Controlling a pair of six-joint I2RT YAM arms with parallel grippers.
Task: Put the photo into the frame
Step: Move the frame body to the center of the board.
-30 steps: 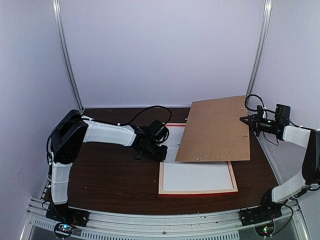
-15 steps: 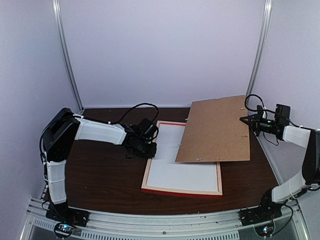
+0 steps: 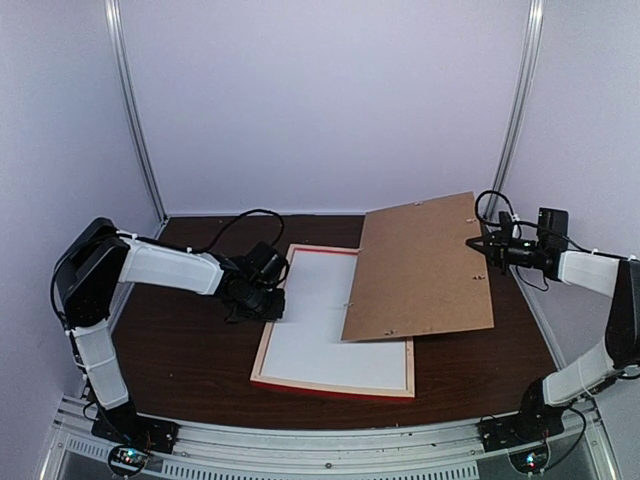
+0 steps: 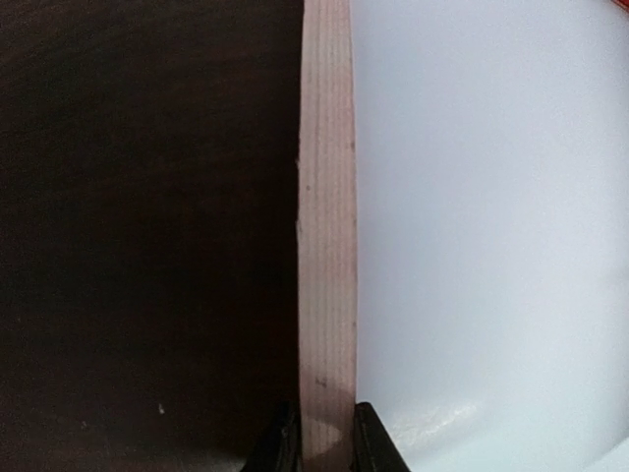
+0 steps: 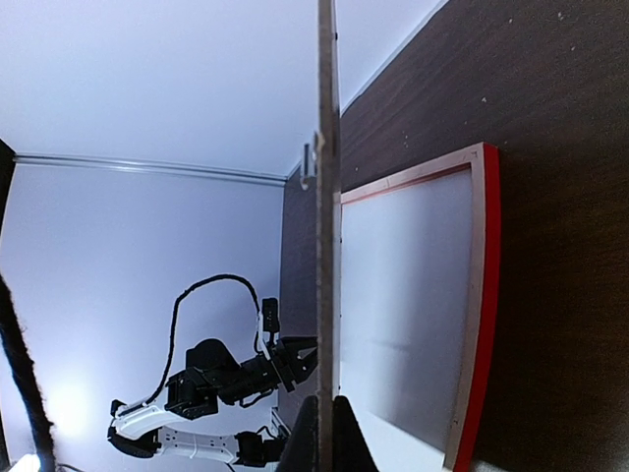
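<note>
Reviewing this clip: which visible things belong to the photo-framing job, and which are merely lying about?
Job: frame, left strip gripped by left pincer; backing board, held by right pincer; white sheet inside the frame, picture side unseen.
Lying about: only the dark table beneath.

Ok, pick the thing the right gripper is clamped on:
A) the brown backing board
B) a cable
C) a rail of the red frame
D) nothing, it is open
A: the right gripper is closed on the edge of the brown backing board, which shows edge-on in its wrist view; the frame is pinched by the left gripper instead.
</note>
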